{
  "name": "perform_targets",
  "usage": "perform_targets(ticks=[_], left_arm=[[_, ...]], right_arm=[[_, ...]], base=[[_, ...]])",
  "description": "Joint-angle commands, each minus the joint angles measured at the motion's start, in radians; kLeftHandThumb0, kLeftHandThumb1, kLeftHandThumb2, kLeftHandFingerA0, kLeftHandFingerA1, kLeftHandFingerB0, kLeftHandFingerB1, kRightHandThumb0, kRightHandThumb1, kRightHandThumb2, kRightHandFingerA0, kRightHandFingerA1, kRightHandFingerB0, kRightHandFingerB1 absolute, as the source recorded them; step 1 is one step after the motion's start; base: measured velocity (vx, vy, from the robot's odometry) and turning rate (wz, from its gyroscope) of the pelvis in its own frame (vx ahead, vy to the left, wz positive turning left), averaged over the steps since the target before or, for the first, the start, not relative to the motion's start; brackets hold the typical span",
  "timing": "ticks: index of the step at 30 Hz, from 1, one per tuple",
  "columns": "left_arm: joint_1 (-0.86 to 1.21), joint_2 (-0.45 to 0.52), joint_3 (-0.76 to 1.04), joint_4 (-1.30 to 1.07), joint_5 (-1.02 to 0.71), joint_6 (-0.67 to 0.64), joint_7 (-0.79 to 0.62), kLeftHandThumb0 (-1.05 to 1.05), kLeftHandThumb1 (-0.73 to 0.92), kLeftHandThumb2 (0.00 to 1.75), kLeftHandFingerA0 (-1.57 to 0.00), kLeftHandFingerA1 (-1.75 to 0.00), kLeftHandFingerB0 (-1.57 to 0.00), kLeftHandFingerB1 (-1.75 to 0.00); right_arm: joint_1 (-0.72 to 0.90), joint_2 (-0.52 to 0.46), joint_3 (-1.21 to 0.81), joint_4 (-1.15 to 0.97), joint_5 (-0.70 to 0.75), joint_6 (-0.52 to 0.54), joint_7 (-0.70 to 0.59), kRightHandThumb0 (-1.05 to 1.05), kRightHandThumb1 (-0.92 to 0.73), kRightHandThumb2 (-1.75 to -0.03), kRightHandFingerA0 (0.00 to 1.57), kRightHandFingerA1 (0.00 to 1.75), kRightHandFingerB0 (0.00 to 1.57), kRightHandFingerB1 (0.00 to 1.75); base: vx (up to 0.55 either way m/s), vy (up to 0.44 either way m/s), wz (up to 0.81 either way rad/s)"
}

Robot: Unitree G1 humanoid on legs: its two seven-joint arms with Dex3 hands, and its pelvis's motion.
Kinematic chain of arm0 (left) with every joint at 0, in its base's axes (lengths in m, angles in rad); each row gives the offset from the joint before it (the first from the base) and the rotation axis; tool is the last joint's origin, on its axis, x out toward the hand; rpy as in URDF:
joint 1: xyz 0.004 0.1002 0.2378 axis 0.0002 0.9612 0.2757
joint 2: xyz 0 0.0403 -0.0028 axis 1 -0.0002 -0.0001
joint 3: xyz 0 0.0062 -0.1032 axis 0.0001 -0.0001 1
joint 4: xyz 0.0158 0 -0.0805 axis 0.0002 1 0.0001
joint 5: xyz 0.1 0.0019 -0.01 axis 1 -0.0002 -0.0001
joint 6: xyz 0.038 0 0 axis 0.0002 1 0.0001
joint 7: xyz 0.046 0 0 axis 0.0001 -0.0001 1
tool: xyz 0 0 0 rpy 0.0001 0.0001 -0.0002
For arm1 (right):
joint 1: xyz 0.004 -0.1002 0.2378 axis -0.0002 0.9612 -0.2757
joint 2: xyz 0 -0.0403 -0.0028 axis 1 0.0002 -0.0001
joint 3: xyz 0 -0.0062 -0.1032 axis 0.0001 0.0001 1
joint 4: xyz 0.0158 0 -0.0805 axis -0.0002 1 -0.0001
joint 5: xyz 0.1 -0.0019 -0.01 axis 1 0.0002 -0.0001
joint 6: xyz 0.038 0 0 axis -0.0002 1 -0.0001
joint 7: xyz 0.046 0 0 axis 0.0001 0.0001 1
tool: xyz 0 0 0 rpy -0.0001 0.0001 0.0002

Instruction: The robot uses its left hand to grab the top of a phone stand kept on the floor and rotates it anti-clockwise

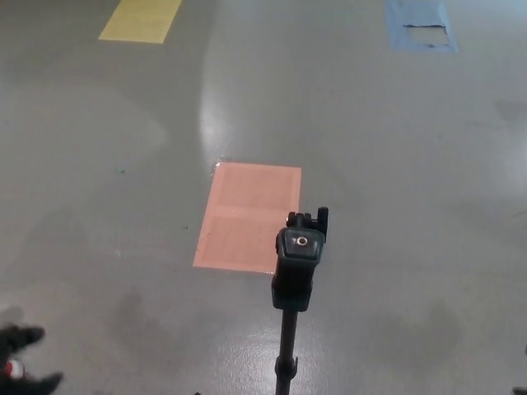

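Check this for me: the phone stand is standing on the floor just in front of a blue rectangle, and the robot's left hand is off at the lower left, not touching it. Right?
Not quite. In the head view, the rectangle just beyond the phone stand is salmon pink, not blue; the blue patch lies far off at the top right. The left hand is indeed at the lower left, clear of the stand.

Black phone stand (295, 271) on grey floor (395, 164) with a salmon-pink patch (247, 216).
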State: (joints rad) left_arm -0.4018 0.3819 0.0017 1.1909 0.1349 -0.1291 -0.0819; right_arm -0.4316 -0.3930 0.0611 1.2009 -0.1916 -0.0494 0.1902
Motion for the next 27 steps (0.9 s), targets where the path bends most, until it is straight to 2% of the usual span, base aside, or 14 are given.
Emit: perform_targets(ticks=[1, 2, 3, 5, 6, 13, 14, 15, 16, 18, 19, 22, 23, 27], left_arm=[[-0.016, 0.018, 0.014, 0.057, -0.008, -0.054, -0.052, -0.18, 0.43, 0.90, -0.58, -0.68, -0.11, -0.46], [-0.012, 0.018, 0.013, 0.054, -0.007, -0.065, -0.052, -0.25, 0.57, 0.57, -0.68, -0.46, -0.24, -0.29], [-0.012, 0.019, 0.014, 0.054, -0.006, -0.069, -0.052, -0.25, 0.57, 0.57, -0.68, -0.46, -0.24, -0.29], [-0.007, 0.016, 0.018, 0.051, -0.008, -0.087, -0.054, -0.30, 0.56, 0.60, -0.59, -0.46, -0.22, -0.31], [-0.006, 0.013, 0.022, 0.045, -0.013, -0.096, -0.061, -0.36, 0.46, 0.63, -0.34, -0.41, -0.16, -0.33], [0.026, -0.008, 0.057, -0.044, -0.049, -0.238, -0.082, -0.43, 0.41, 0.63, -0.22, -0.39, -0.07, -0.30], [0.038, -0.013, 0.063, -0.122, -0.064, -0.279, -0.100, -0.23, 0.41, 0.90, 0.00, -0.47, 0.00, -0.48], [0.042, -0.014, 0.065, -0.141, -0.069, -0.286, -0.107, -0.23, 0.41, 0.90, 0.00, -0.47, 0.00, -0.48], [0.055, -0.017, 0.072, -0.188, -0.083, -0.303, -0.122, -0.35, 0.47, 0.57, -0.13, -0.33, -0.07, -0.22], [0.083, -0.031, 0.086, -0.297, -0.125, -0.321, -0.158, -0.24, 0.35, 0.86, -0.01, -0.48, 0.00, -0.48], [0.106, -0.031, 0.080, -0.389, -0.133, -0.324, -0.170, -0.48, 0.38, 0.64, -0.10, -0.38, -0.07, -0.27], [0.156, -0.026, 0.064, -0.567, -0.131, -0.316, -0.179, -0.27, 0.32, 0.85, 0.00, -0.48, 0.00, -0.49], [0.181, -0.025, 0.058, -0.659, -0.143, -0.315, -0.196, -0.48, 0.37, 0.63, -0.09, -0.38, -0.06, -0.25], [0.238, -0.013, 0.039, -0.913, -0.171, -0.273, -0.232, -0.43, 0.35, 0.61, -0.09, -0.37, -0.06, -0.23]], right_arm=[[-0.015, -0.025, 0.006, 0.056, -0.006, -0.041, 0.065, -0.28, -0.66, -0.62, 0.52, 0.42, 0.10, 0.22], [-0.016, -0.024, 0.010, 0.060, -0.009, -0.043, 0.062, -0.30, -0.66, -0.62, 0.53, 0.41, 0.10, 0.23], [-0.017, -0.024, 0.011, 0.062, -0.010, -0.044, 0.061, -0.30, -0.66, -0.62, 0.53, 0.41, 0.10, 0.23], [-0.018, -0.024, 0.011, 0.067, -0.008, -0.045, 0.063, -0.29, -0.66, -0.61, 0.53, 0.41, 0.10, 0.24], [-0.017, -0.025, 0.011, 0.069, -0.008, -0.047, 0.064, -0.29, -0.66, -0.61, 0.52, 0.41, 0.10, 0.22], [-0.021, -0.026, 0.026, 0.076, -0.019, -0.054, 0.065, -0.30, -0.67, -0.60, 0.52, 0.40, 0.09, 0.26], [-0.025, -0.026, 0.028, 0.078, -0.021, -0.053, 0.064, -0.30, -0.66, -0.60, 0.53, 0.41, 0.11, 0.24], [-0.025, -0.026, 0.028, 0.078, -0.021, -0.053, 0.063, -0.30, -0.66, -0.60, 0.53, 0.41, 0.11, 0.24], [-0.026, -0.026, 0.027, 0.078, -0.019, -0.055, 0.066, -0.29, -0.66, -0.60, 0.53, 0.41, 0.11, 0.24], [-0.026, -0.027, 0.029, 0.077, -0.020, -0.056, 0.065, -0.29, -0.67, -0.60, 0.54, 0.41, 0.09, 0.26], [-0.026, -0.026, 0.031, 0.078, -0.021, -0.055, 0.063, -0.29, -0.66, -0.61, 0.54, 0.42, 0.10, 0.24], [-0.027, -0.026, 0.035, 0.079, -0.024, -0.055, 0.061, -0.30, -0.66, -0.61, 0.53, 0.42, 0.10, 0.24], [-0.027, -0.027, 0.037, 0.079, -0.024, -0.054, 0.062, -0.30, -0.66, -0.61, 0.53, 0.41, 0.11, 0.24], [-0.025, -0.029, 0.037, 0.080, -0.021, -0.054, 0.063, -0.30, -0.66, -0.61, 0.54, 0.41, 0.10, 0.24]], base=[[0.00, 0.000, 0.00], [0.00, 0.000, 0.00], [0.00, 0.000, 0.00], [0.00, 0.000, 0.00], [0.00, 0.000, 0.00], [0.00, 0.000, 0.00], [0.00, 0.000, 0.00], [0.00, 0.000, 0.00], [0.00, 0.000, 0.00], [0.00, 0.000, 0.00], [0.00, 0.000, 0.00], [0.00, 0.000, 0.00], [0.00, 0.000, 0.00], [0.00, 0.000, 0.00]])
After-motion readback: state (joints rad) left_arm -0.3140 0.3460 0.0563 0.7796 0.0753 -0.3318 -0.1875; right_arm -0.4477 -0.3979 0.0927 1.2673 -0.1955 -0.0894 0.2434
